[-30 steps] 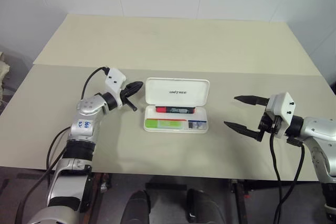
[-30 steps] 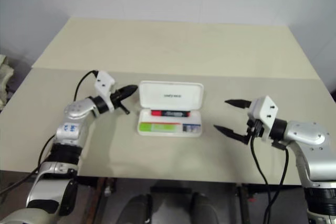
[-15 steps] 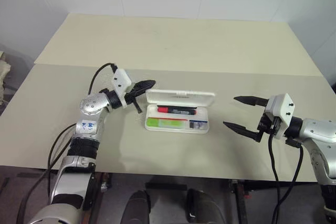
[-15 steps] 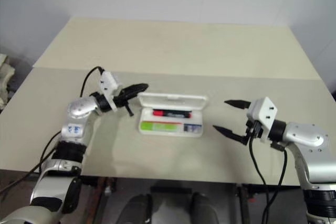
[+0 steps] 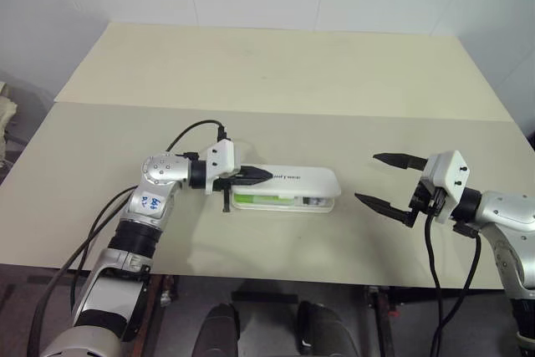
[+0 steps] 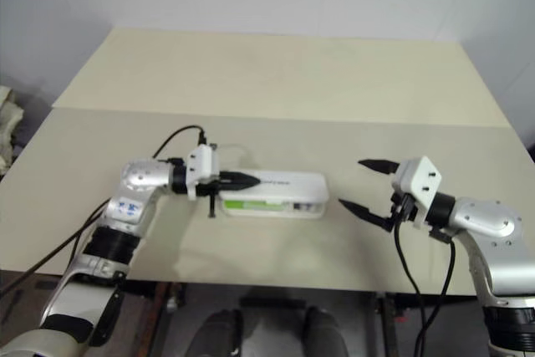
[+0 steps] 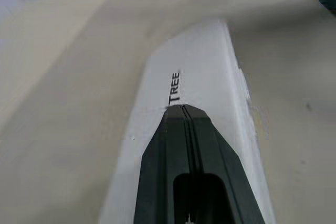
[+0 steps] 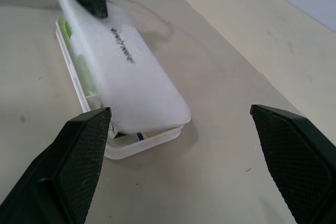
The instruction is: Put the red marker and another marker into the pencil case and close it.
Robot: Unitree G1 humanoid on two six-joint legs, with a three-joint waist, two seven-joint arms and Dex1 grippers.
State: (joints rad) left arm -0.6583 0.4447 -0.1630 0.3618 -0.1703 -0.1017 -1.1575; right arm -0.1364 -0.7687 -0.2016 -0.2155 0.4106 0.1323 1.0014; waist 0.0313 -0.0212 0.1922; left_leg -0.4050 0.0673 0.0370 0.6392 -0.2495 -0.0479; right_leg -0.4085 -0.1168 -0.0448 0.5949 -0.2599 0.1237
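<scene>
- Now the left gripper (image 5: 261, 176), fingers pressed together, rests on the pencil case (image 5: 313, 181) lid, nearly down.
- Right gripper (image 5: 386, 180) hangs spread wide, empty, right of it.

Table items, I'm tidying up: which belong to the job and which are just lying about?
Job:
- pencil case, lid nearly down
- green marker inside it
- left end effector, shut, on the lid

Lying about:
- nothing I can see on the table

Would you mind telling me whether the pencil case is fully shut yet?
Not quite. The pencil case lid is lowered but a gap remains along its front, where the green marker shows.
</scene>
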